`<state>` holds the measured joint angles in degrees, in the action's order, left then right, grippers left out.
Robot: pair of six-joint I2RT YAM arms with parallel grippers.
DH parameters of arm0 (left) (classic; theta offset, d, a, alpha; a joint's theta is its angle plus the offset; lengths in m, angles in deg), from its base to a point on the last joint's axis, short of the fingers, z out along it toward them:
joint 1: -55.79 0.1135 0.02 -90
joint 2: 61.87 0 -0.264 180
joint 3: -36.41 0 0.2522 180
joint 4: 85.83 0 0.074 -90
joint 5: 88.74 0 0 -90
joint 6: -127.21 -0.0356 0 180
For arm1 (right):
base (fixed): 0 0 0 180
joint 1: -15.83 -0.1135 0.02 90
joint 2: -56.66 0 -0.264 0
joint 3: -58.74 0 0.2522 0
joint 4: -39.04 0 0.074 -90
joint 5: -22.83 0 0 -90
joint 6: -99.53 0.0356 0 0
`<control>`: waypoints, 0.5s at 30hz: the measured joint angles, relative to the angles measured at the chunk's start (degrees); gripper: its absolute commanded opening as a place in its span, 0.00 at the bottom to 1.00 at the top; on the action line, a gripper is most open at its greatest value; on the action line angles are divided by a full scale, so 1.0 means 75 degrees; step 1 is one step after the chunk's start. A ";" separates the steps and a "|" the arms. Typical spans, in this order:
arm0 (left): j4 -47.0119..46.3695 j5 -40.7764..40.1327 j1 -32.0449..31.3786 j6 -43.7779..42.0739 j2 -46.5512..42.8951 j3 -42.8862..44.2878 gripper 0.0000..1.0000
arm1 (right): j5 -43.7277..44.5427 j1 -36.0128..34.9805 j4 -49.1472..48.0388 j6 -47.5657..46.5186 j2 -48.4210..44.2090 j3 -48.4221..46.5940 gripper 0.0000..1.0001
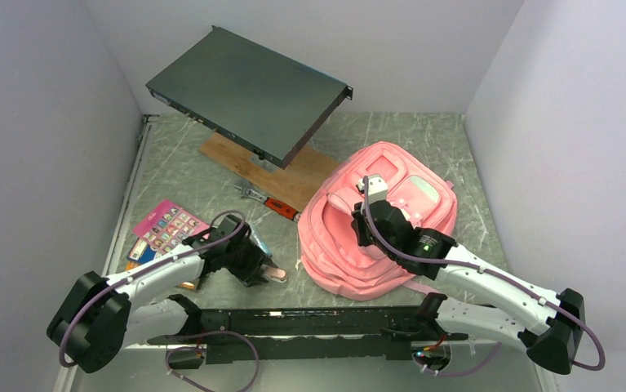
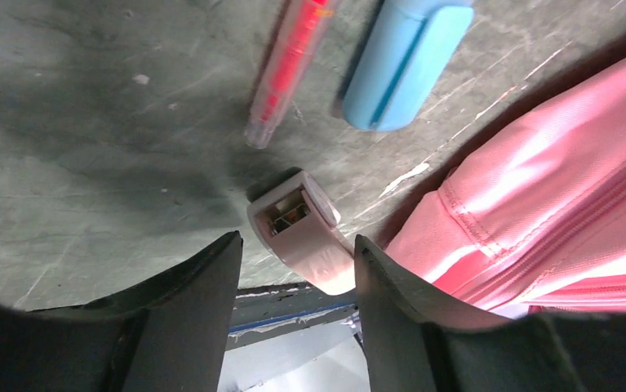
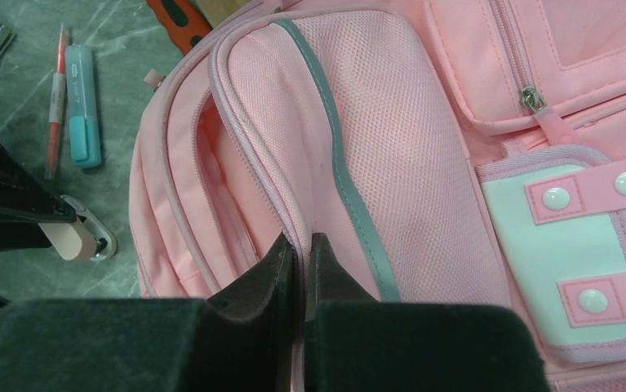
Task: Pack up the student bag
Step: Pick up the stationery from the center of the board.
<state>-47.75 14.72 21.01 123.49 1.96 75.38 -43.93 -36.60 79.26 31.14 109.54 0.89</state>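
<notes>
Right claw [image 3: 301, 241] pinched tight on bag [image 3: 391, 122], 3 o'clock on table [image 1: 423, 139], guessing to hold it open; left claw [image 2: 297, 245] parted round pink gadget [image 2: 293, 214], 7 o'clock, no grip yet.

R side: student bag [image 1: 379, 224]; L side: booklet [image 1: 166, 229]; pen [image 2: 285, 65] + highlighter [image 2: 407, 61] btw them

The student bag [image 3: 391, 147] runs past the right wrist view's top and right edges; its zip seam vanishes inside the pinching right end effector [image 3: 301, 243]; left of the bag, the red pen [image 2: 289, 69] is blurred and clipped in the left wrist view; farther left, print on the booklet [image 1: 162, 229] is too small to read in the top external view.
</notes>
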 measured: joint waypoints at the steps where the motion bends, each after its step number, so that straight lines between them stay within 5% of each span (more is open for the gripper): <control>1: 0.0064 -0.0029 0.0000 -0.0009 0.0017 0.0067 0.50 | 0.0000 0.0000 0.0000 0.0000 0.0000 0.0000 0.00; 5: 0.0233 -0.0192 0.0000 -0.0099 -0.0015 0.0254 0.50 | 0.0000 0.0000 -0.0003 0.0000 -0.0003 0.0003 0.00; 11: 0.0347 -0.0251 0.0015 -0.0216 -0.0163 0.0300 0.71 | 0.0000 0.0000 -0.0035 -0.0003 -0.0009 0.0017 0.00; 15: 0.0396 -0.0230 0.0015 -0.0207 0.0035 0.0326 0.68 | -0.0003 0.0000 -0.0070 -0.0003 -0.0009 0.0044 0.00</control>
<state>-44.78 12.99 21.12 121.94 2.22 77.83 -43.95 -36.60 78.73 31.12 109.48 1.21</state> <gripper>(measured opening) 0.716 0.055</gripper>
